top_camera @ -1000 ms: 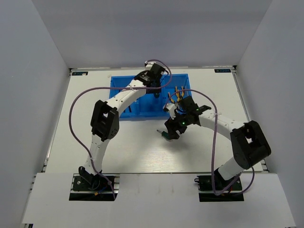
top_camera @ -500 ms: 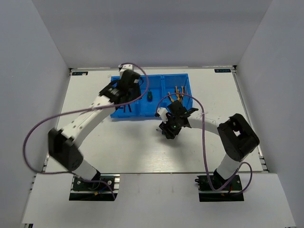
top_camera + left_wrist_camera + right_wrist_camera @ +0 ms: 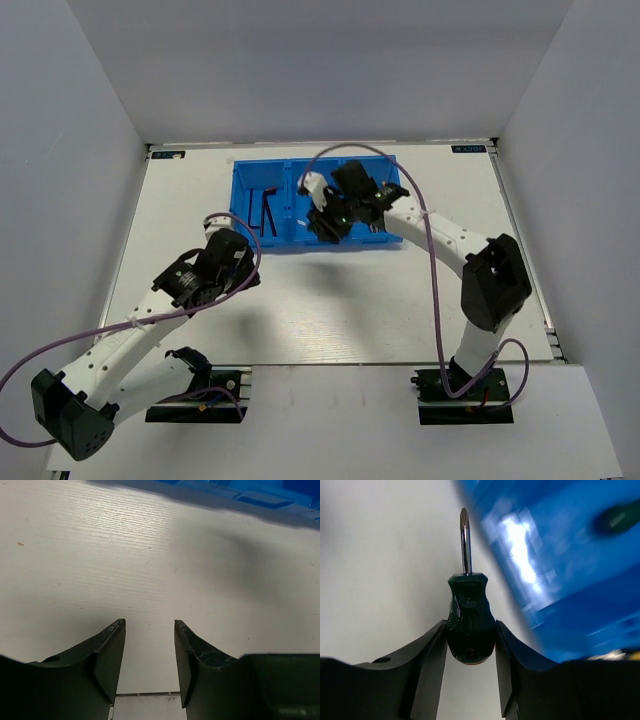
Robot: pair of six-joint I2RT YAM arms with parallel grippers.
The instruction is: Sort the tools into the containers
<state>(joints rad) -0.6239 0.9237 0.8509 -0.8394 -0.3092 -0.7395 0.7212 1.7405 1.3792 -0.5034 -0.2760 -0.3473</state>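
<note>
My right gripper (image 3: 470,622) is shut on a stubby green-handled screwdriver (image 3: 469,625), its tip pointing away from the wrist. In the top view this gripper (image 3: 328,224) hangs over the front of the middle compartment of the blue bin tray (image 3: 248,240). A second green screwdriver (image 3: 619,516) lies blurred inside the bin (image 3: 560,570). Three dark hex keys (image 3: 263,212) lie in the left compartment. A bit of yellow pliers handle (image 3: 615,655) shows at the bin's edge. My left gripper (image 3: 149,622) is open and empty over bare table, in front of the bin (image 3: 228,244).
The blue bin's front wall (image 3: 260,500) runs along the top of the left wrist view. The right arm (image 3: 440,235) reaches across the right compartment and hides most of it. Grey walls enclose the white table (image 3: 330,310) on three sides.
My right gripper carried the screwdriver from the table in front of the bin to over the middle compartment. My left arm drew back from the bin to the near left.
</note>
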